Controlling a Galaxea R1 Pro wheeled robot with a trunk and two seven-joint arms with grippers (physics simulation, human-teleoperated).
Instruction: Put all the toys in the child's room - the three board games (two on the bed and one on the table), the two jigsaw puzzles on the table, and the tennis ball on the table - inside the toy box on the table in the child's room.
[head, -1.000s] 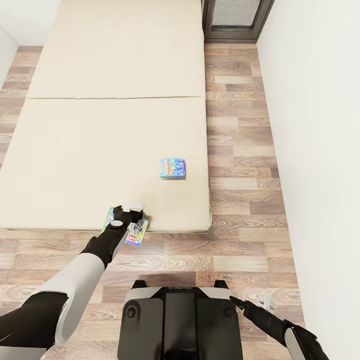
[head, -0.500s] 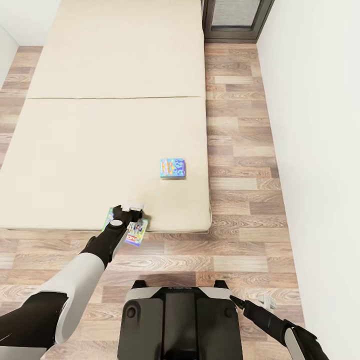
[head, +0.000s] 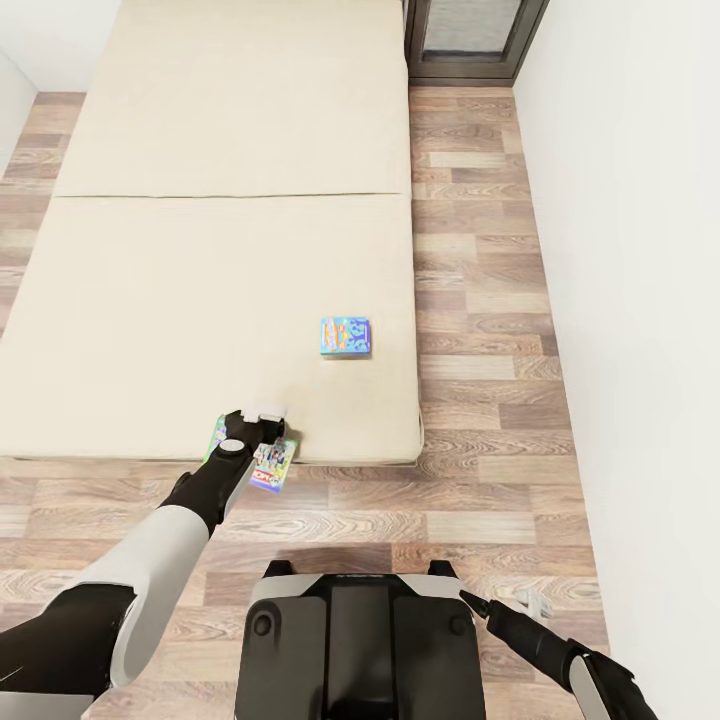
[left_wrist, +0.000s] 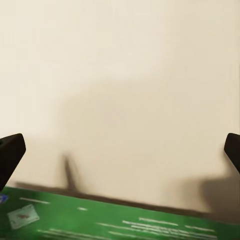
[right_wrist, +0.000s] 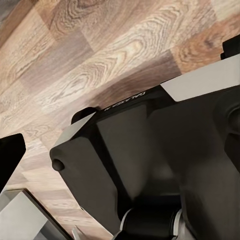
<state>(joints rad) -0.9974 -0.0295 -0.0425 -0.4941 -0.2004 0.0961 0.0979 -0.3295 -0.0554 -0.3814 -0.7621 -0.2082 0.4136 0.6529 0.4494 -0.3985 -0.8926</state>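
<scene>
Head view: long low bed with plain beige mattress (head: 200, 300) fills the upper left, seam across the middle, wood-plank floor (head: 480, 400) to its right and in front, white wall (head: 640, 300) at far right, dark-framed panel (head: 470, 40) at the top behind the bed. Small flat blue-and-orange board game box (head: 345, 336) lies flat on the mattress near the bed's right edge, well apart from the arm. Left arm, white and black, reaches up from lower left to the bed's front edge; left gripper (head: 256, 425) sits at that edge, right over a second flat box, green with red and multicoloured print (head: 271, 466), which overhangs the front edge of the mattress, tilted, partly hidden by the wrist. Left wrist view: green printed face of that box (left_wrist: 115, 220) lies just under the camera against the beige mattress (left_wrist: 120, 90), with the two dark fingers (left_wrist: 10, 155) at opposite edges of the frame, wide apart, nothing between them; contact with the box cannot be told. Right arm hangs low at lower right beside the robot's dark base (head: 360, 640); right gripper (head: 532, 603) shows near the floor as a small pale shape. Right wrist view: black and grey robot body (right_wrist: 150, 160) close up with plank floor (right_wrist: 90, 55) behind, two dark fingers (right_wrist: 10, 157) at opposite frame edges, wide apart, gripper open.
</scene>
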